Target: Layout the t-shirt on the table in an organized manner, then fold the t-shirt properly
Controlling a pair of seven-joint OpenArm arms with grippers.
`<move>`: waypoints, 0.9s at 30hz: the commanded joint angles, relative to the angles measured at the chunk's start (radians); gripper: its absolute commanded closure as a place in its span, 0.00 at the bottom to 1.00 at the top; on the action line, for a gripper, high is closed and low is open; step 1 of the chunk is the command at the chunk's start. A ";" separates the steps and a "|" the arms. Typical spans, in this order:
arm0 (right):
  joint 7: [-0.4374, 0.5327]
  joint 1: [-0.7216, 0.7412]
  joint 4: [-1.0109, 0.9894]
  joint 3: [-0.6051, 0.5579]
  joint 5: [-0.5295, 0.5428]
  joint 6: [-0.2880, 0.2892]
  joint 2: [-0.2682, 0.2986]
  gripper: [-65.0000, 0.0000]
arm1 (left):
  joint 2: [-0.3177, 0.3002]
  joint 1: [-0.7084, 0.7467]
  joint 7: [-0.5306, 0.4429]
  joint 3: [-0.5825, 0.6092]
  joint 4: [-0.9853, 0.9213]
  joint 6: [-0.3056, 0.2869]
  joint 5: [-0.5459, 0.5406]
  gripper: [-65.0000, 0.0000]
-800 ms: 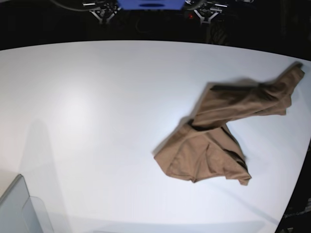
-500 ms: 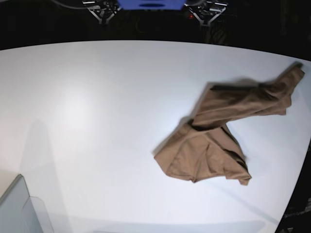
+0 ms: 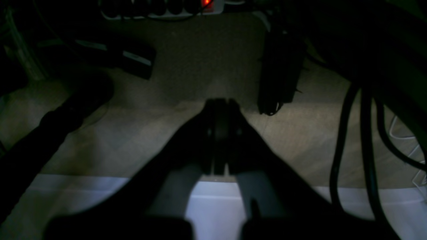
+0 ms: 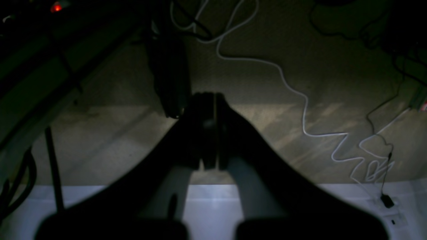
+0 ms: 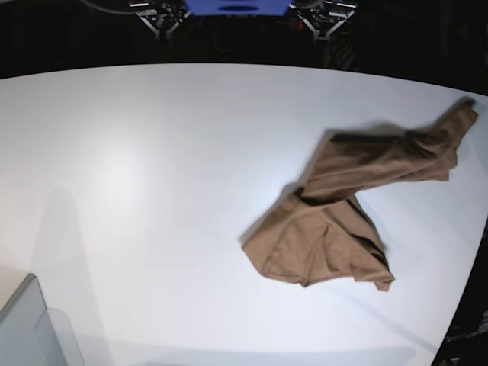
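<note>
One crumpled t-shirt (image 5: pixel 352 207) on one table (image 5: pixel 152 191), two grippers, left (image 3: pixel 221 101) and right (image 4: pixel 207 96), jaws together, empty

table (image 5: pixel 152 175) left & centre open, t-shirt (image 5: pixel 347 210) right, bin corner (image 5: pixel 34 328) near-left

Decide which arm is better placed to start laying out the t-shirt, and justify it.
Probably the left: the crumpled t-shirt lies on the base view's right half of the table, the left arm's side. Both grippers look shut, parked beyond the table's far edge.
</note>
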 commanded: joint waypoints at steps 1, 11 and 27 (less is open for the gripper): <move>-0.002 -0.002 0.003 0.001 0.006 0.015 -0.002 1.00 | 0.001 0.002 0.001 0.001 0.004 0.006 -0.003 1.00; -0.002 -0.077 0.100 0.000 0.006 0.015 -0.002 1.00 | -0.028 0.129 0.000 0.001 0.181 0.006 -0.003 1.00; -0.165 -0.619 1.160 0.001 0.003 0.017 0.027 1.00 | -0.155 0.663 0.003 -0.001 1.112 0.009 -0.003 1.00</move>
